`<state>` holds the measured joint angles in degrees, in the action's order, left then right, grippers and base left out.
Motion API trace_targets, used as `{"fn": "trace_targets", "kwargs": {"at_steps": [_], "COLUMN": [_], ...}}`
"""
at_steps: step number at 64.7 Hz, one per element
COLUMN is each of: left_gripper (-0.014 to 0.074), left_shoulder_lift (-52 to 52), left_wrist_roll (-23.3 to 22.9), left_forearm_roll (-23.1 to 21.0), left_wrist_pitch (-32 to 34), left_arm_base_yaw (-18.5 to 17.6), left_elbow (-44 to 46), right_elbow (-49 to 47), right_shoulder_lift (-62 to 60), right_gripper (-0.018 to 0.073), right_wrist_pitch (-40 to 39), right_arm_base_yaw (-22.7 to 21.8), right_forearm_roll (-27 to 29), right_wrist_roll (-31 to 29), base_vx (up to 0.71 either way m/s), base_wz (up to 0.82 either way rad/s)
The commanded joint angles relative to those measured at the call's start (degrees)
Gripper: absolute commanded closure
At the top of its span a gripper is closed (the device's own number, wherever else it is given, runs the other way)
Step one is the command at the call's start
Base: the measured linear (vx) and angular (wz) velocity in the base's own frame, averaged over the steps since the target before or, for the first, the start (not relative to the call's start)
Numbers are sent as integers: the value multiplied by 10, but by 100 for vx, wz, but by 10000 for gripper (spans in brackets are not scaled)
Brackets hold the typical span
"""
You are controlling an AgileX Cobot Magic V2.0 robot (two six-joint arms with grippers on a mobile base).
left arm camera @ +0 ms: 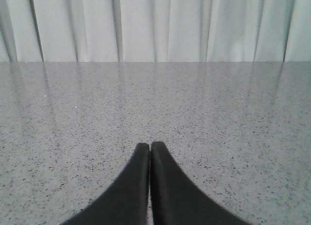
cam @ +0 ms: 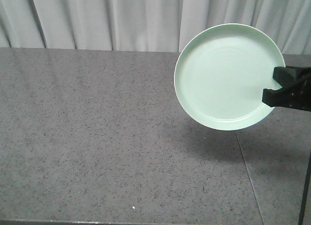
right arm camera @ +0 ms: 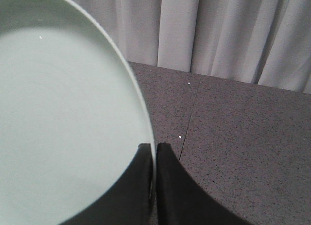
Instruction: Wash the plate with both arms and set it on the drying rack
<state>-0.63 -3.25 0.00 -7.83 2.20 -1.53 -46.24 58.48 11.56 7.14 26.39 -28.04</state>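
Note:
The pale mint-green plate [cam: 228, 77] hangs in the air above the grey speckled counter at the right, tilted so its inside faces the camera. My right gripper [cam: 281, 88] is shut on its right rim. In the right wrist view the plate [right arm camera: 63, 118] fills the left half, its rim pinched between the two black fingers of the right gripper [right arm camera: 154, 146]. My left gripper [left arm camera: 149, 145] is shut with nothing in it, low over bare counter; it does not show in the front view. The drying rack is out of view.
A grey speckled countertop [cam: 97, 137] fills the scene, with a thin seam [cam: 248, 171] running front to back at the right. Pale pleated curtains [cam: 121, 18] close off the far edge. A black cable [cam: 306, 186] hangs at the far right.

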Motion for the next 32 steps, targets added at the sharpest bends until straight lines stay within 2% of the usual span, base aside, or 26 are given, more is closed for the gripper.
{"fn": "trace_targets", "kwargs": {"at_steps": [1,32], "left_gripper": [602,602], "left_shoulder_lift": [-9,-9], "left_wrist_roll": [-6,-6], "left_forearm_roll": [-4,-4], "left_wrist_pitch": [42,42], "left_arm_base_yaw": [0,0], "left_elbow": [-9,-9], "right_elbow": [-16,-16], "right_shoulder_lift": [-10,-10], "right_gripper": [564,564], "right_wrist_pitch": [-39,-39], "right_arm_base_yaw": [-2,-2], "right_forearm_roll": [6,6], "right_wrist_roll": [-5,-5], "base_vx": [0,0], "base_wz": [0,0]}}
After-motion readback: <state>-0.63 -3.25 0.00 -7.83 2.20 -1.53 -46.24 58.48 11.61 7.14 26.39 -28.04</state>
